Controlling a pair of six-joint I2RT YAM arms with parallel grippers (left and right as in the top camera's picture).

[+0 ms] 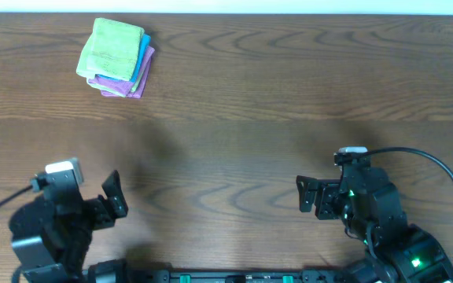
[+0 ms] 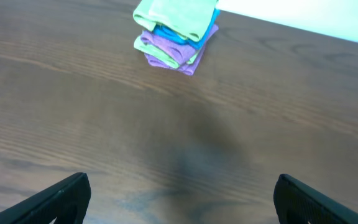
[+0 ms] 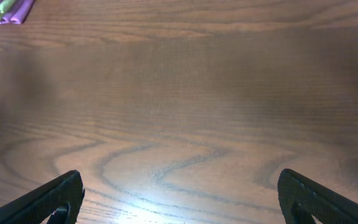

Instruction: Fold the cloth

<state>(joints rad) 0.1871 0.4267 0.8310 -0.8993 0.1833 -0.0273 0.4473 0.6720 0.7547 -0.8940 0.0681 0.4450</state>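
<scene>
So the left end effector [image 1: 114, 196] and right end effector [image 1: 305, 196] both gaped wide, empty. The fuzzy green cloth [image 1: 116, 47] sat folded square atop a stack [image 1: 136, 82], far ahead of the left one.

Soft, even light; pale glare on the table [image 3: 185, 93] close before the right end effector [image 3: 179, 186]; wrist views slightly blurred.

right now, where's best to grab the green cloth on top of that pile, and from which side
Probably the near edge of the green cloth, from above with the left pincer, which is open and closer. It lies flat atop the blue cloth and purple cloth, rounded edge facing that arm, so a low sideways approach would likely catch those too.
</scene>
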